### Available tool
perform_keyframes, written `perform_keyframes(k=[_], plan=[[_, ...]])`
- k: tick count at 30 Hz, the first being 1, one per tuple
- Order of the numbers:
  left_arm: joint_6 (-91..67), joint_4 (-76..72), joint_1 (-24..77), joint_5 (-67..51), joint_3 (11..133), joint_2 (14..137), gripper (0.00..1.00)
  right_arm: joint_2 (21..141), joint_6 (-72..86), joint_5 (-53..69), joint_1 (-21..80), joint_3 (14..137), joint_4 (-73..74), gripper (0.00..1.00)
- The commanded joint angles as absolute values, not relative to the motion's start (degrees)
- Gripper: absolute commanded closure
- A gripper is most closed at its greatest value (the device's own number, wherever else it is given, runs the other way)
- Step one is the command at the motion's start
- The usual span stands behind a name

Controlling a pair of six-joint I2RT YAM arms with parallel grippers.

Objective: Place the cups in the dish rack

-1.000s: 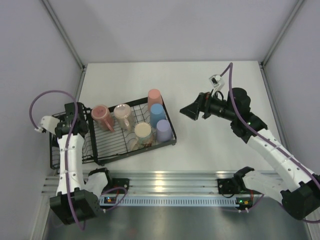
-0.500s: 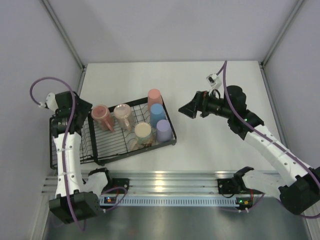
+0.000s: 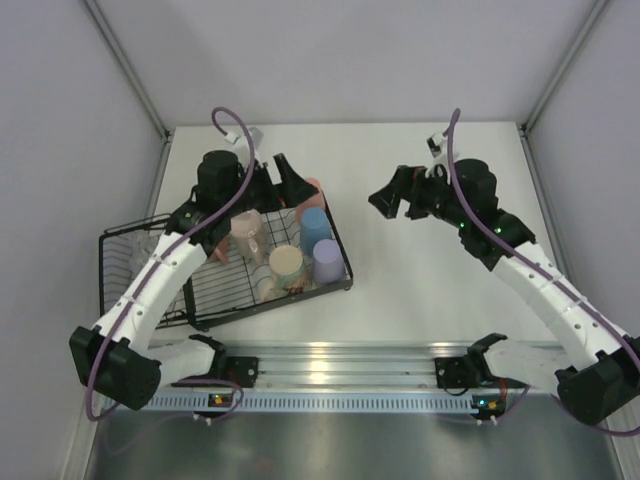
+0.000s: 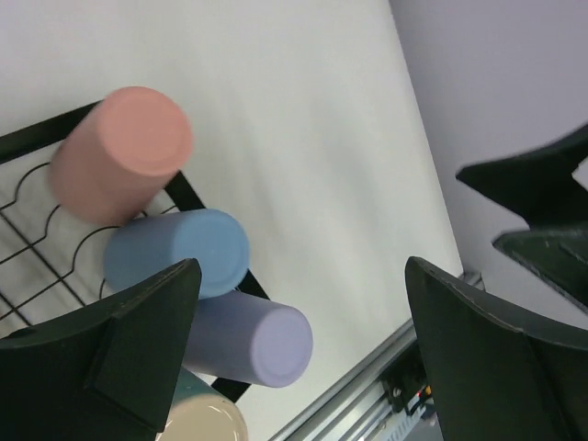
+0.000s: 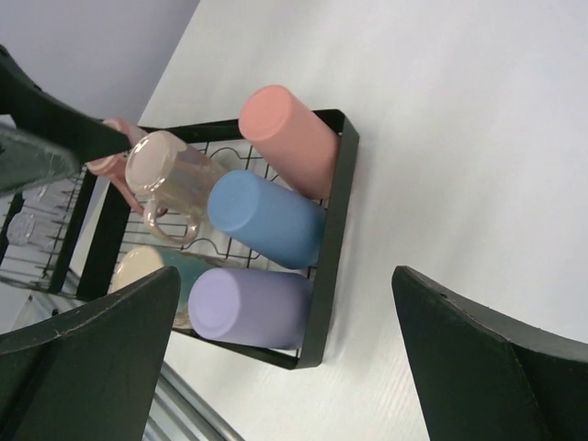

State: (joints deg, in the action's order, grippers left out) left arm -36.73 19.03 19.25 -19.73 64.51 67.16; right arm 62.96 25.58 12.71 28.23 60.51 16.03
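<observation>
The dish rack (image 5: 333,230) sits on the left half of the desk, close to the near edge. At its right end stand three inverted cups: the salmon tumbler (image 5: 289,138), the blue tumbler (image 5: 262,219) and the lavender tumbler (image 5: 248,308). Beside them are the clear pink mug (image 5: 170,175) and the cream mug (image 5: 138,266). The left gripper (image 4: 301,271) hovers above the rack's far right corner, fingers spread, holding nothing. The right gripper (image 3: 388,203) hangs over the middle of the desk, well apart from the rack, also spread and empty. No cup shows outside the rack, so loading appears complete. The next move probably calls for lifting both arms clear without knocking the tumblers.
</observation>
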Motion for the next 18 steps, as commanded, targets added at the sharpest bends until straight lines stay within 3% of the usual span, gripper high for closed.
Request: perform_keyframes(k=[1, 8, 18], plan=[[-30.6, 10.3, 23.3, -25.2, 67.5, 66.7, 0.02, 60.1, 24.3, 7.0, 27.2, 63.6, 16.8, 0.01], [-30.7, 1.3, 24.5, -31.2, 62.8, 63.3, 0.02, 57.0, 23.2, 4.3, 27.3, 63.0, 17.0, 0.01], [-29.7, 0.6, 24.6, -30.6, 61.9, 60.3, 0.02, 55.5, 24.1, 4.7, 27.2, 60.6, 12.3, 0.01]])
